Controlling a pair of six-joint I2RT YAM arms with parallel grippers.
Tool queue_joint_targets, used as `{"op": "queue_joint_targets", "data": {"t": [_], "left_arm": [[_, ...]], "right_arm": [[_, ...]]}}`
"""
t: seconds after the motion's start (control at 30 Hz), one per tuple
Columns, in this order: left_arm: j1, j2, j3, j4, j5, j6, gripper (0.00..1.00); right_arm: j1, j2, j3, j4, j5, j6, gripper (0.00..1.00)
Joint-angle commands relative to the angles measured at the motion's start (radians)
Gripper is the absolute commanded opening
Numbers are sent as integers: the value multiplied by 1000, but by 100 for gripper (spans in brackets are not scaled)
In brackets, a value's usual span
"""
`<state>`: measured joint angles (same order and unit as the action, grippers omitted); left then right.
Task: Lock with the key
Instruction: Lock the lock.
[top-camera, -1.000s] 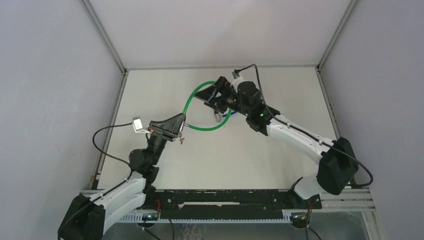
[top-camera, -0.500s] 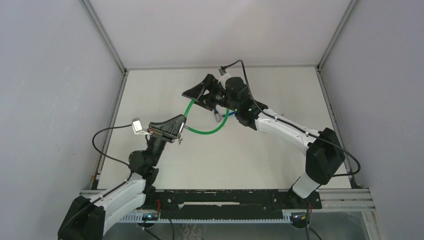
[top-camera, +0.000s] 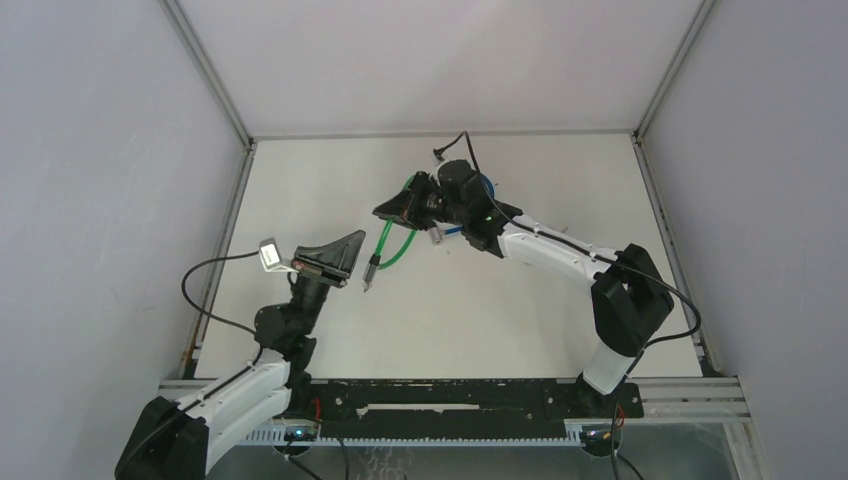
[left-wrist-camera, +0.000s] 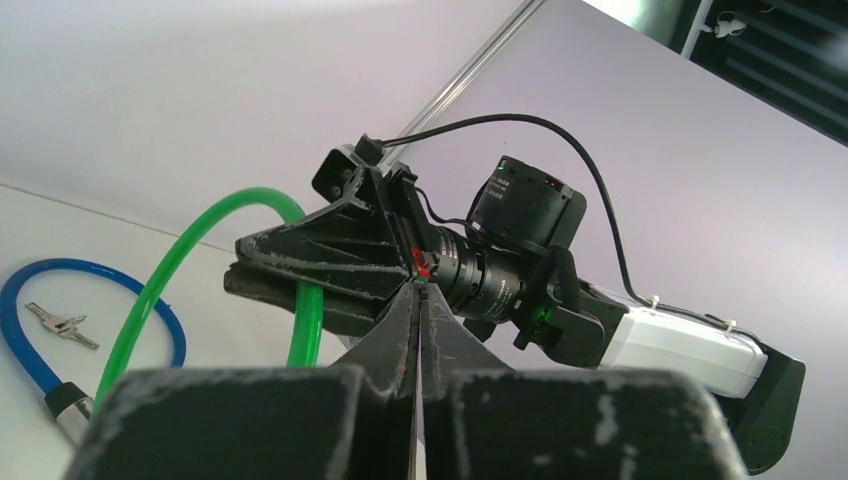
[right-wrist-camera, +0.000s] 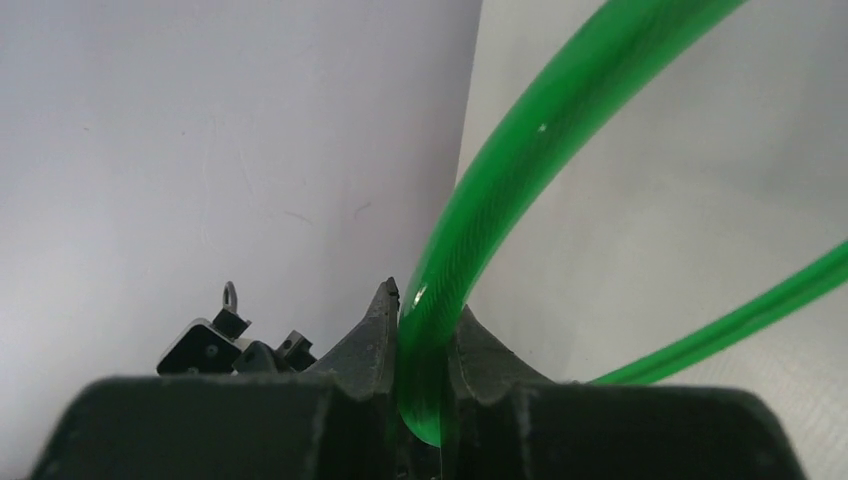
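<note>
Curving glossy green cable lock (top-camera: 384, 240), metal-tipped.

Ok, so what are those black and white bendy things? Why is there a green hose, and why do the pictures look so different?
Those are two robot arms bolted to a white table. One picture looks down from a camera above them. The other two come from small cameras on the arms' wrists, so you see each tool up close.

The right tool is pinching a green cable, which is a bendy lock, not a hose. The left tool is squeezed shut. It holds nothing.

On the table lie a blue cable and a small bunch of keys.
</note>
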<state>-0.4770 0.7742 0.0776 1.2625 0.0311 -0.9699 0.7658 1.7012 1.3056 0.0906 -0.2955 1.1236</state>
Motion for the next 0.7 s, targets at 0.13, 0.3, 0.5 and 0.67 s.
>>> {"op": "queue_joint_targets", "data": {"t": [0.13, 0.3, 0.5, 0.67], "left_arm": [[5, -126, 55, -279, 7, 82, 0], [5, -232, 233, -799, 20, 243, 11], [2, -138, 419, -1148, 106, 345, 58], [-8, -33, 516, -1234, 186, 392, 77]], "right_arm": [[3, -43, 144, -210, 71, -79, 0], [12, -29, 263, -457, 181, -182, 0], [52, 7, 417, -697, 380, -327, 0], [74, 5, 449, -785, 491, -380, 0]]}}
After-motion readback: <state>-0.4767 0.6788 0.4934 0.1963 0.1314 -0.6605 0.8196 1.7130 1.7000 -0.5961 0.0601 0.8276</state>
